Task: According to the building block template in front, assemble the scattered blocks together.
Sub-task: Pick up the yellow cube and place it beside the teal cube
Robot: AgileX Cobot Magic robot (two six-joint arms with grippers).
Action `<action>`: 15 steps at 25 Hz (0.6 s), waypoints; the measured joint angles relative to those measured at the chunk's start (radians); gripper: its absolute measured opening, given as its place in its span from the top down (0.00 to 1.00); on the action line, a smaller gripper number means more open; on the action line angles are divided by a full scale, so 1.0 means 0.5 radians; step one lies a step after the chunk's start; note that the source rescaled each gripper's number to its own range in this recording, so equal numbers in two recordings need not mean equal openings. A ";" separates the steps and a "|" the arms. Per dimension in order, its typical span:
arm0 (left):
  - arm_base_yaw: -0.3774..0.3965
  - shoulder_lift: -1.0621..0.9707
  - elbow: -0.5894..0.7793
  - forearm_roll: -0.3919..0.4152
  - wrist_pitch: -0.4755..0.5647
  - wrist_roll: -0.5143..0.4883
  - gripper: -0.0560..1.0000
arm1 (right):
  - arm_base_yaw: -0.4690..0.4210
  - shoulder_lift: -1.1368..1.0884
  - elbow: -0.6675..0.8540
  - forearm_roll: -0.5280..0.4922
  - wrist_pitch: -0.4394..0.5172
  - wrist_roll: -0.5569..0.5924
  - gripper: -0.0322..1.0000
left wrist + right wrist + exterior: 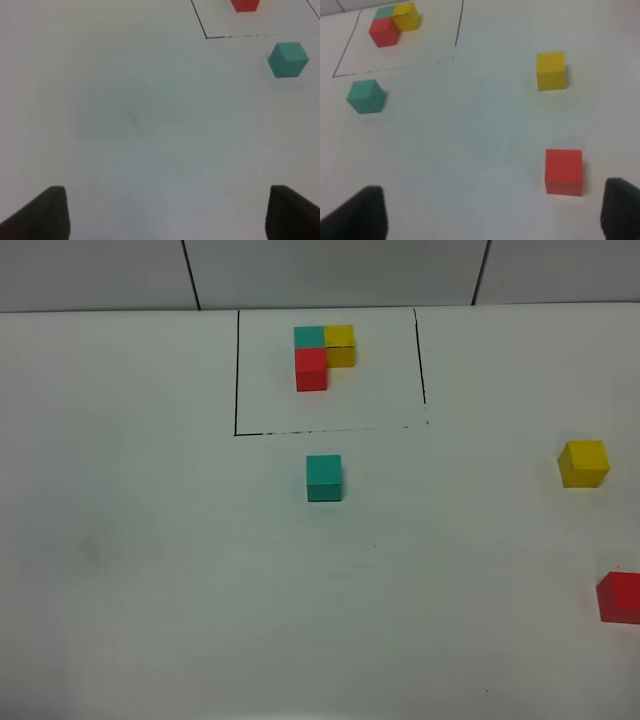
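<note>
1. Judging from the layout, this is the start: no loose cube touches another, so the step in hand is the first pick.
2. The building block template (323, 355) is a small L-shaped trio of cubes inside a thin black-line rectangle (236, 370) on the far side of the plain white surface (150, 570). Teal sits at the back left, yellow touches its right face, and red touches its near face.
3. The loose matte teal cube (324, 478) sits mid-surface, just outside the near edge of the frame line.
4. The loose matte yellow cube (583, 462) is well off to the right. The loose matte red cube (620, 598) is nearer the camera at the right edge, partly cut off in the high view. All three are well apart.
5. The left tool (167, 215) has its jaws wide with nothing between them, over bare surface. The teal cube is in its view but clear of the jaws.
6. The right tool (495, 215) is also wide and empty. The red cube lies near one fingertip, not between the jaws, and the yellow cube is further out.
7. Next move, my read: keep teal as the anchor. The right tool centres over red or yellow, squares its jaws to the faces, grips and carries the cube over.
8. Target layout is yellow flush on teal's right and red flush on its near face.
9. The risk is shoving teal while seating a neighbour, so set down beside it and then close the gap.
</note>
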 joint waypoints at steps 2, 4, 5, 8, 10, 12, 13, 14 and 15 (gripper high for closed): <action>0.038 0.002 0.000 0.000 0.000 0.000 0.22 | 0.000 0.000 0.000 0.000 0.000 0.000 0.22; 0.054 0.002 0.000 0.000 0.000 0.000 0.22 | 0.000 0.000 0.000 0.000 0.000 0.000 0.22; 0.055 0.002 0.000 0.000 0.000 0.002 0.22 | 0.000 0.000 0.000 0.000 0.000 0.000 0.22; 0.055 0.002 0.000 0.000 -0.002 0.006 0.22 | 0.000 0.000 0.000 0.000 0.000 0.000 0.22; 0.055 0.002 0.000 0.000 0.000 0.006 0.22 | 0.000 0.000 0.000 0.000 0.000 0.000 0.22; 0.055 0.002 0.000 0.000 0.000 0.006 0.22 | 0.000 0.000 0.000 0.000 0.000 0.000 0.22; 0.055 0.002 0.000 0.000 0.000 0.006 0.22 | 0.000 0.000 0.000 0.000 0.000 0.000 0.22; 0.055 0.002 0.000 0.000 0.000 0.004 0.22 | 0.000 0.000 0.000 0.000 0.000 0.000 0.22; 0.055 0.002 0.000 0.000 0.000 0.004 0.22 | 0.000 0.000 0.000 0.000 0.000 0.000 0.22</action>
